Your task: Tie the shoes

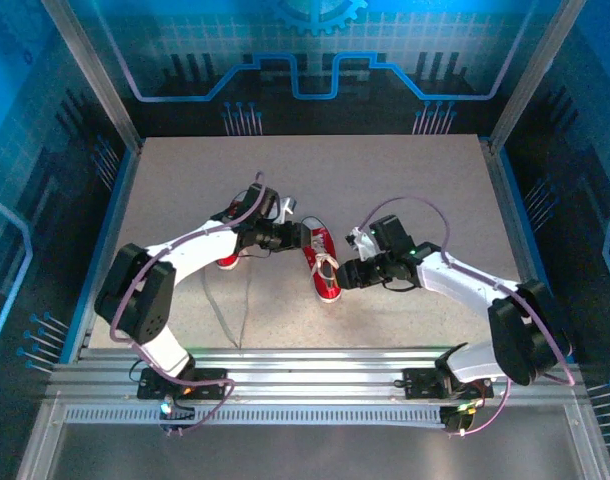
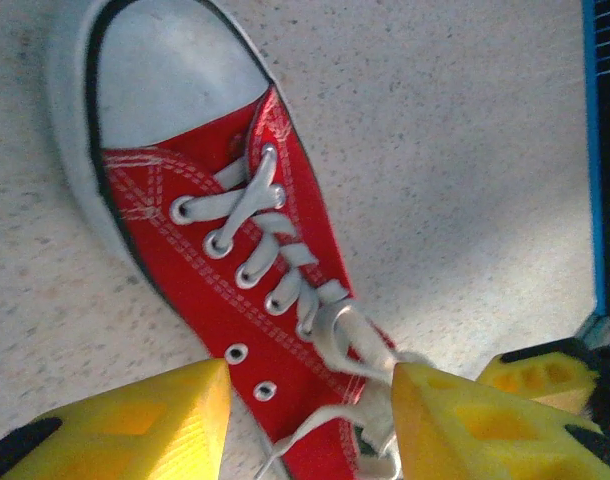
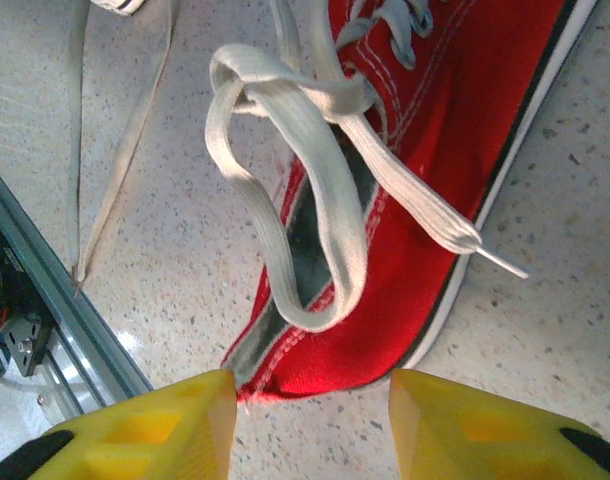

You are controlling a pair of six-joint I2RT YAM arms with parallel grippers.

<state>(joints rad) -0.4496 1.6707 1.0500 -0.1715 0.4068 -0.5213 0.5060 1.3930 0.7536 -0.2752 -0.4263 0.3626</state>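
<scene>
Far tabletop (image 1: 305, 170) lies open; shoes (image 1: 323, 270) and arms (image 1: 195, 250) crowd the middle.

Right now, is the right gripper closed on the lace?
No, the right gripper stands open and empty; the lace loop lies on the red shoe ahead.

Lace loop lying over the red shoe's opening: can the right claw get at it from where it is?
Probably yes. The right claw is open, and the lace loop lies straight ahead of the gap between its fingers, with nothing lying across it.
</scene>
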